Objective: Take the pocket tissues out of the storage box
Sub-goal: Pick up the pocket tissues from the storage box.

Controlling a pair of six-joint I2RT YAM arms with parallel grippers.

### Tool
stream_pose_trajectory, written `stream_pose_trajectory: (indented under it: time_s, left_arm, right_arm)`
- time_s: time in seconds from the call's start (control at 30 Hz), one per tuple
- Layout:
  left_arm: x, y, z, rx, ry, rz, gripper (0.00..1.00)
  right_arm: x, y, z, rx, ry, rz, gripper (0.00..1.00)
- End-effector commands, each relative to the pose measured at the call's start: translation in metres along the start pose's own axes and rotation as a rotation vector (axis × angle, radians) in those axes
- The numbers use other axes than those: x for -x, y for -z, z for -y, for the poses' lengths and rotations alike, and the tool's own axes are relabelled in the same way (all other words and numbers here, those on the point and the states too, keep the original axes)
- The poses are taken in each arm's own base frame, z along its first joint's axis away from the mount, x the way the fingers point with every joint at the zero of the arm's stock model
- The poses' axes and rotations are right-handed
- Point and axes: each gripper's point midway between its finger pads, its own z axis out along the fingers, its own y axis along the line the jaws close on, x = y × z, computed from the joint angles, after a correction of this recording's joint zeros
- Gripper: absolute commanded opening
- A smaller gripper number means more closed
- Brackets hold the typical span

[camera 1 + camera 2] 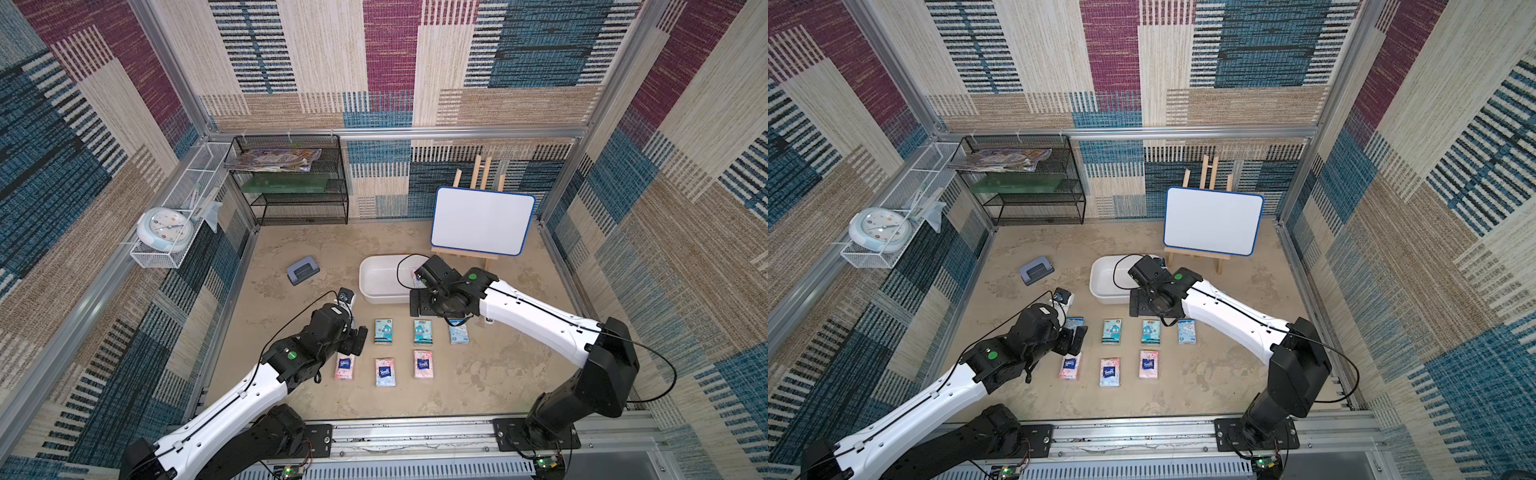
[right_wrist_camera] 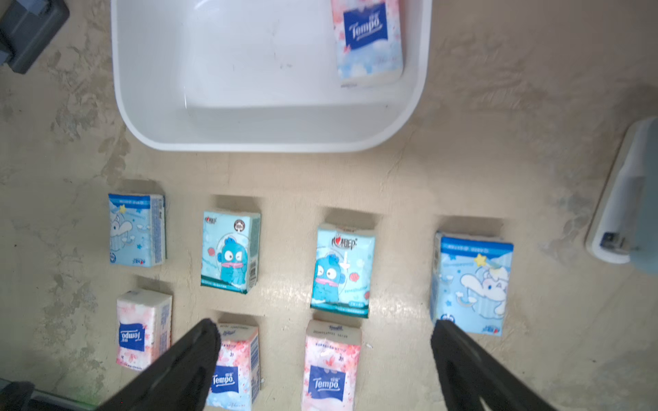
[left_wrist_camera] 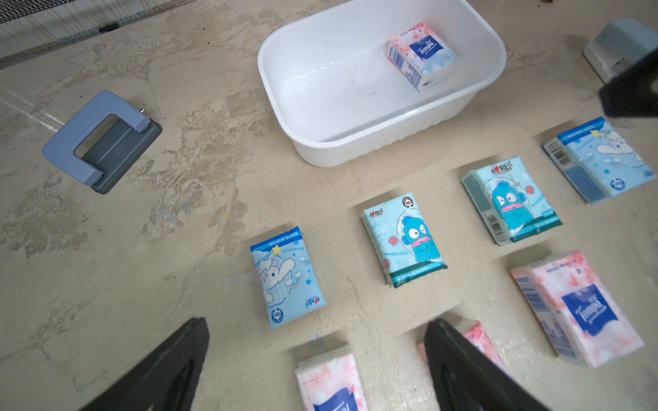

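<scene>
Seven of the eight small, flat, plastic-wrapped pocket tissue packets (image 1: 383, 331) already out and laid in two rows on the mottled beige desk (image 1: 498, 374), just in front of the low-walled white plastic storage box (image 1: 380, 278) with rounded corners. One left inside: a pink packet (image 3: 422, 55) with a dark-blue logo, face up at the end of the box on the right arm's side, close against the end wall, long axis running across the box's width and roughly parallel to that wall. Right end effector (image 2: 324, 325) released, jaws spread wide with nothing between them, poised over the rows on the near side of the box; the pink packet (image 2: 368, 39) ahead of it, past the near wall and down below the rim. Left end effector (image 3: 316, 322) likewise released and empty, over the left end of the rows, most of the box's length away from the packet. Right arm plainly the nearer, its wrist above that end of the box in both top views. Likely next: a short reach forward over the rim and down, jaws already lined up across the packet's narrow width, though seemingly with little room between packet and wall for the outer finger. Grey-blue hole punch (image 1: 302, 273) well off to the left, clear of the reach.
</scene>
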Motion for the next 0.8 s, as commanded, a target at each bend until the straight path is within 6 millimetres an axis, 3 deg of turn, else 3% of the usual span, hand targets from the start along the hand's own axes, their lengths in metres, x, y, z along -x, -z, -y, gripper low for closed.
stream_pose_trajectory:
  time_s: [0.0,0.17,0.27,0.6,0.77]
  left_arm:
    - [0.011,-0.001,-0.004,0.029,0.016,0.04,1.0]
    - [0.013,-0.005,-0.005,0.045,0.027,0.037,1.0]
    - [0.014,-0.006,-0.006,0.052,0.024,0.029,1.0]
    - [0.011,-0.013,-0.008,0.076,0.048,0.015,1.0]
    - [0.01,-0.017,-0.009,0.085,0.071,0.013,1.0]
  right_arm:
    - [0.025,-0.001,0.008,-0.02,0.08,0.04,0.98]
    - [0.07,-0.009,0.012,-0.008,0.094,0.096,1.0]
    - [0.085,-0.019,0.013,-0.014,0.109,0.102,1.0]
    - [0.12,-0.078,0.006,-0.015,0.123,0.092,0.91]
    - [0.127,-0.111,0.006,-0.047,0.155,0.064,0.85]
